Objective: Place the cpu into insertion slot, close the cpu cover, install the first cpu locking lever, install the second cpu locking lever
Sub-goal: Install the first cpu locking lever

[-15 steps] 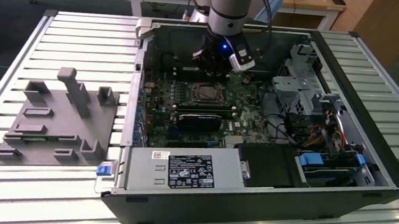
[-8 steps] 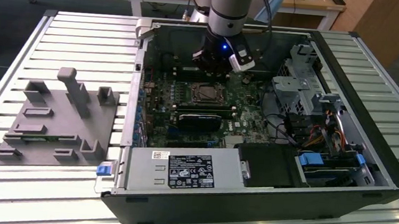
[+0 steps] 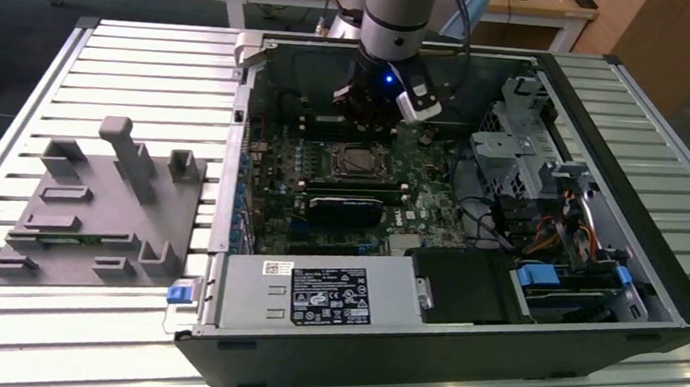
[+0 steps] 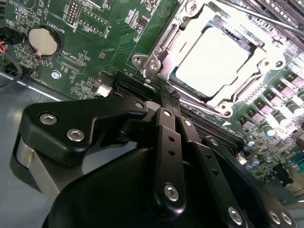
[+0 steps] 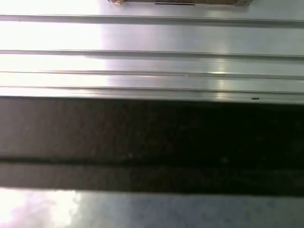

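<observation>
The cpu (image 4: 211, 61) sits in the insertion slot (image 3: 355, 161) under the cpu cover (image 4: 156, 52), the gripper (image 4: 168, 102) with fingers closed together, empty, beside memory slots (image 4: 213, 128).

Even, soft daylight in the exterior view; pale sheen on the slatted table (image 3: 109, 55), deep shade inside the computer case (image 3: 635, 263), small blue glow on the gripper (image 3: 374, 103). Strong glare in the second wrist view: cpu (image 4: 213, 59) and cpu cover (image 4: 156, 54) burnt out to white, detail lost there; black gripper links close to the lens, soft and dark. Overexposed upper part in the first wrist view, blurred bright bands, heavy black band across the middle, everything out of focus.
</observation>
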You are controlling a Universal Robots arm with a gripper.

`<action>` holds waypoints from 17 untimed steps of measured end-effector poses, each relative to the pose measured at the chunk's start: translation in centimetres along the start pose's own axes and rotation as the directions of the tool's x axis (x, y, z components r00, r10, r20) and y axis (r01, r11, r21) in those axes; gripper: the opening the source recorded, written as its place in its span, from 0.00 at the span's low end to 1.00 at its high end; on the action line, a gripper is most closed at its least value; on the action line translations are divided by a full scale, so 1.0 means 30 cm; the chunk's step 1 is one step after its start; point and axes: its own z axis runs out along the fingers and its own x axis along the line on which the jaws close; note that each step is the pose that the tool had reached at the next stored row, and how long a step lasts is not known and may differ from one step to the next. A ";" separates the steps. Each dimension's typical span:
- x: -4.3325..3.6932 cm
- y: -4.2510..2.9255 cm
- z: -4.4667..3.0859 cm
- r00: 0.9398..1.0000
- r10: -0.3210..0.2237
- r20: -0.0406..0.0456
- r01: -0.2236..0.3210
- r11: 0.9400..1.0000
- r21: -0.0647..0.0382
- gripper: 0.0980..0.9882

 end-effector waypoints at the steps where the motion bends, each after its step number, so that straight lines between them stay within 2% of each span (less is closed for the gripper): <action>1: 0.000 0.000 0.001 1.000 0.000 0.000 0.000 1.000 0.003 0.01; 6: 0.000 -0.001 0.009 1.000 0.000 -0.001 0.000 1.000 0.023 0.01; 10: -0.001 -0.001 0.015 1.000 0.000 -0.001 0.000 0.999 0.035 0.01; 17: -0.001 0.001 0.015 1.000 0.000 0.000 0.000 0.999 0.035 0.01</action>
